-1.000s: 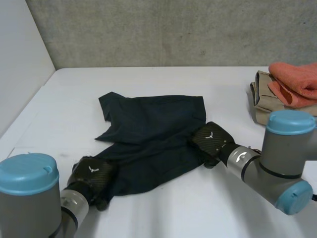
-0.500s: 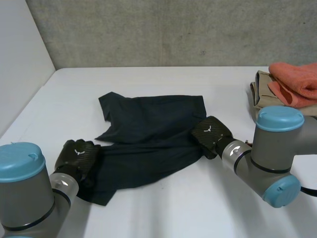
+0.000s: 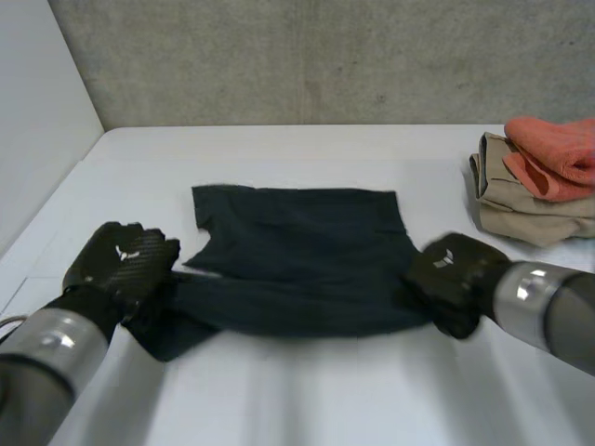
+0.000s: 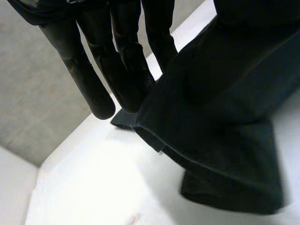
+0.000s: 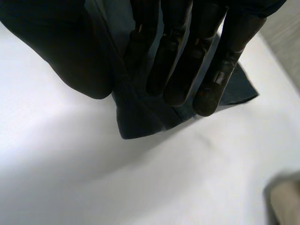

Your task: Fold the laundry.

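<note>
A dark navy shirt (image 3: 297, 246) lies pulled taut on the bench (image 3: 307, 400). The left hand (image 3: 121, 265) pinches its 9 o'clock edge, the right hand (image 3: 456, 279) its 3 o'clock edge.

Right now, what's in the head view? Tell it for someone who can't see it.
A dark blue shirt lies spread on a white table, with the robot's left hand holding its left side and the right hand holding its right side. A stack of folded cloths, beige under orange, sits at the table's far right.
</note>
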Tool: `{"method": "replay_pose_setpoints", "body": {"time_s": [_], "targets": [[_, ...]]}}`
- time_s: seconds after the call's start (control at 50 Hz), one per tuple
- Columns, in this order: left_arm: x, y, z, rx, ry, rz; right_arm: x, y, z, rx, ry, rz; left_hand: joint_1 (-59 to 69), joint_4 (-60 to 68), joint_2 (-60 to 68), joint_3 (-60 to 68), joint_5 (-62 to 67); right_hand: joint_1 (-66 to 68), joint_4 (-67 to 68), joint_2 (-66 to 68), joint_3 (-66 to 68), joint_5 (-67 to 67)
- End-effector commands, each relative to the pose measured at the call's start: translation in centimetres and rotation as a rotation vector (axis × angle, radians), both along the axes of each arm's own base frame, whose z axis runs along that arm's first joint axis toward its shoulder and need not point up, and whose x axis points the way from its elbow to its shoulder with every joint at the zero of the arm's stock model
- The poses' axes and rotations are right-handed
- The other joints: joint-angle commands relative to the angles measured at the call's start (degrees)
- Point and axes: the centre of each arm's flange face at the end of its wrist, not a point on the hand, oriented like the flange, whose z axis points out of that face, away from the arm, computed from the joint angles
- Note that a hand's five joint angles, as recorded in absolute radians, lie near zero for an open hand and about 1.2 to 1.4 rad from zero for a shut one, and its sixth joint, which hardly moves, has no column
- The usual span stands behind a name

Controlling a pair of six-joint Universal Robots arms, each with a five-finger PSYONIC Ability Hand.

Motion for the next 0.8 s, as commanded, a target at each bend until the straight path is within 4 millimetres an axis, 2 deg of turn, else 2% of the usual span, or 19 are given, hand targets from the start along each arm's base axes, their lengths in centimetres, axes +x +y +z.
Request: {"method": "replay_pose_setpoints", "body": {"time_s": [0.02,0.08,0.16,0.24,0.26,0.32,0.4,0.46,0.48,0.5,0.52,0.54,0.58,0.64,0.74,0.8], "targets": [[1.0,6.3,0.9,0.264,-0.053,-0.157,-2.9,4.2,1.3,0.068,0.140,0.061,15.1,11.5,11.8,12.1,14.0,24.9,12.0,13.1,12.2,13.7],[0.9,6.8,0.7,0.296,-0.060,-0.176,-2.8,4.5,0.9,0.049,0.129,0.073,15.1,11.5,11.8,12.1,14.0,24.9,12.0,13.1,12.2,13.7],[0.4,5.7,0.0,0.296,-0.060,-0.176,-2.6,4.1,-0.4,0.030,0.122,0.071,15.1,11.5,11.8,12.1,14.0,24.9,12.0,13.1,12.2,13.7],[-0.6,3.3,-1.2,0.290,-0.060,-0.172,-2.1,2.5,-2.4,0.056,0.112,0.046,15.1,11.5,11.8,12.1,14.0,24.9,12.0,13.1,12.2,13.7],[-1.1,2.2,-1.5,0.275,-0.056,-0.170,-1.8,1.5,-3.2,0.069,0.100,0.028,15.1,11.5,11.8,12.1,14.0,24.9,12.0,13.1,12.2,13.7],[-1.8,0.2,-2.2,0.257,-0.054,-0.159,-1.4,0.3,-3.9,0.074,0.082,0.002,15.1,11.5,11.8,12.1,14.0,24.9,12.0,13.1,12.2,13.7],[-2.8,-2.4,-3.2,0.235,-0.053,-0.142,-0.8,-1.4,-3.7,0.032,0.024,-0.038,15.1,11.5,11.8,12.1,14.0,24.9,12.0,13.1,12.2,13.7],[-3.6,-4.4,-3.1,0.187,-0.038,-0.133,-0.2,-3.0,-3.5,-0.021,-0.023,-0.063,15.1,11.5,11.8,12.1,14.0,24.9,12.0,13.1,12.2,13.7],[-4.2,-5.8,-3.0,0.150,-0.026,-0.129,0.1,-4.1,-3.4,-0.048,-0.046,-0.081,15.1,11.5,11.8,12.1,14.0,24.9,12.0,13.1,12.2,13.7],[-4.4,-6.3,-3.1,0.140,-0.024,-0.125,0.2,-4.6,-3.4,-0.056,-0.056,-0.092,15.1,11.5,11.8,12.1,14.0,24.9,12.0,13.1,12.2,13.7],[-4.6,-6.9,-3.3,0.130,-0.021,-0.121,0.5,-5.6,-3.4,-0.062,-0.078,-0.118,15.1,11.5,11.8,12.1,14.0,24.9,12.0,13.1,12.2,13.7],[-5.0,-8.0,-3.3,0.110,-0.016,-0.114,0.6,-5.9,-3.3,-0.060,-0.090,-0.130,15.1,11.5,11.8,12.1,14.0,24.9,12.0,13.1,12.2,13.7],[-5.6,-8.9,-3.2,0.096,-0.014,-0.113,0.7,-6.5,-3.4,-0.029,-0.118,-0.160,15.1,11.5,11.8,12.1,14.0,24.9,12.0,13.1,12.2,13.7],[-5.8,-8.7,-3.3,0.104,-0.026,-0.110,0.6,-6.2,-3.7,0.030,-0.098,-0.176,15.1,11.5,11.8,12.1,14.0,24.9,12.0,13.1,12.2,13.7],[-6.5,-7.1,-3.5,0.124,-0.049,-0.128,0.0,-5.0,-4.2,0.173,0.000,-0.162,15.1,11.5,11.8,12.1,14.0,-4.2,-17.2,-16.1,-17.0,-15.5],[-6.3,-6.9,-3.4,0.124,-0.050,-0.126,0.0,-5.0,-4.1,0.180,0.010,-0.162,15.1,11.5,11.8,12.1,14.0,-12.1,-25.1,-24.0,-24.9,-23.4]]}}
